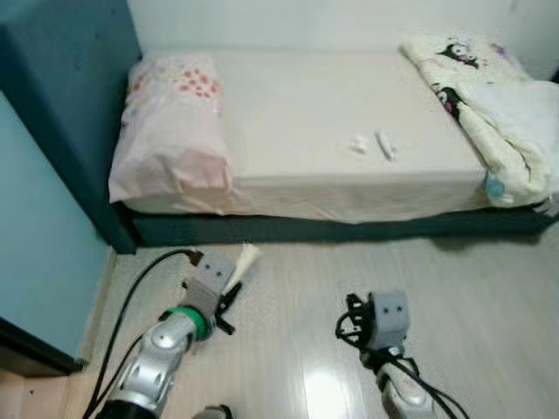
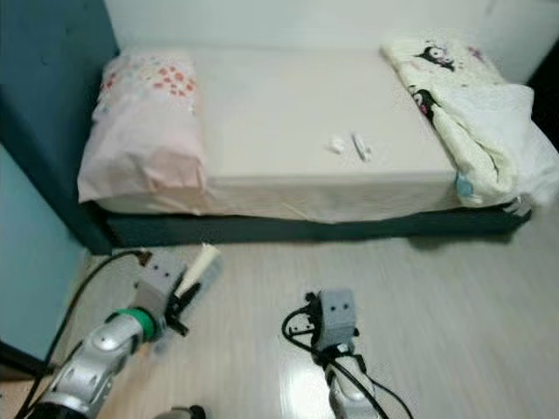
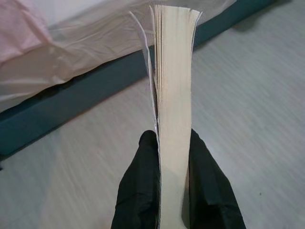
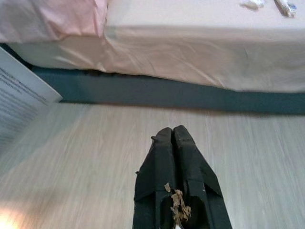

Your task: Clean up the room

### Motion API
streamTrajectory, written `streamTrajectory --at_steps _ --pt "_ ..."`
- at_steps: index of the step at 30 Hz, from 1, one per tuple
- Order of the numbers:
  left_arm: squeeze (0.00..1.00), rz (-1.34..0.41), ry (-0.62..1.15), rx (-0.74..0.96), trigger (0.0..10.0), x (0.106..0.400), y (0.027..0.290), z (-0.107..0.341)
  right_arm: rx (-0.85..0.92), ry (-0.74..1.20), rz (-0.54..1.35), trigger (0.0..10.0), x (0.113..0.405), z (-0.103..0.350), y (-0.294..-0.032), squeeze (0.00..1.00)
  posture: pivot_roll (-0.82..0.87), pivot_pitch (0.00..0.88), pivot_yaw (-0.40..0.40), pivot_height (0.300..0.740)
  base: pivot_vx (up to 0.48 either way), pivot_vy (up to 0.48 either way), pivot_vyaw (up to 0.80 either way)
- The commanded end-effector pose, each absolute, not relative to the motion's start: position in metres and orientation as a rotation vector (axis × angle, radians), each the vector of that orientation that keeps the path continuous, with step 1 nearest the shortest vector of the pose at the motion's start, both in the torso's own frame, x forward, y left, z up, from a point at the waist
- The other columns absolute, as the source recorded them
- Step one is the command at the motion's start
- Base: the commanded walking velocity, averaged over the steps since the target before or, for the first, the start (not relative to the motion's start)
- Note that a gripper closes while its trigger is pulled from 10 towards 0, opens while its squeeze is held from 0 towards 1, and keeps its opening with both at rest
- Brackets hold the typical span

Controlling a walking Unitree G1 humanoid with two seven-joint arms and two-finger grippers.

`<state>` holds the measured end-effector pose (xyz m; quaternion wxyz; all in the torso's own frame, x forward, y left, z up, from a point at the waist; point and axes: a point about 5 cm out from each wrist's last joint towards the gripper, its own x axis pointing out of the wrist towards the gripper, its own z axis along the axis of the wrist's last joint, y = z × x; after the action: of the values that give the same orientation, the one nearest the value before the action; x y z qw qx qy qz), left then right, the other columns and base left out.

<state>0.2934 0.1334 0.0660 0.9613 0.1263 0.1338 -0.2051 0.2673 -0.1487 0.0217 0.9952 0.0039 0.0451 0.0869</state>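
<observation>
I have the left gripper [image 3: 174,157] clamped on a thin book [image 3: 174,81], spine end between the black fingers [image 3: 138,191], pages fanning ahead of the jaws over the pale wood floor [image 1: 489,297]. The right gripper [image 4: 174,138] hangs beside it, jaws pressed together with nothing in them. Ahead of both jaws runs the bed's [image 1: 349,148] dark base edge. On the mattress, two small white items [image 1: 374,145] lie well beyond the jaws, a pink pillow [image 1: 170,131] towards the left gripper's side, a bunched blanket [image 1: 489,105] off the right gripper's side.

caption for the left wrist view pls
Left gripper clamps a thin cream-paged book above pale wood floor.
</observation>
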Motion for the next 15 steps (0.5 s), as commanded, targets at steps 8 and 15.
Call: streamTrajectory --at_steps 8,15 --pt "0.0 -0.402 0.252 0.267 10.0 0.2954 0.1387 0.0674 0.0 0.116 0.18 10.0 0.2635 0.0163 -0.1481 0.0 0.03 0.055 0.0 0.74 0.458 0.0 0.0" --pt "0.0 -0.403 0.251 0.268 10.0 0.295 0.1382 0.0666 -0.001 0.119 0.183 10.0 0.2627 0.0156 -0.1484 0.0 0.03 0.053 0.0 0.74 0.458 0.0 0.0"
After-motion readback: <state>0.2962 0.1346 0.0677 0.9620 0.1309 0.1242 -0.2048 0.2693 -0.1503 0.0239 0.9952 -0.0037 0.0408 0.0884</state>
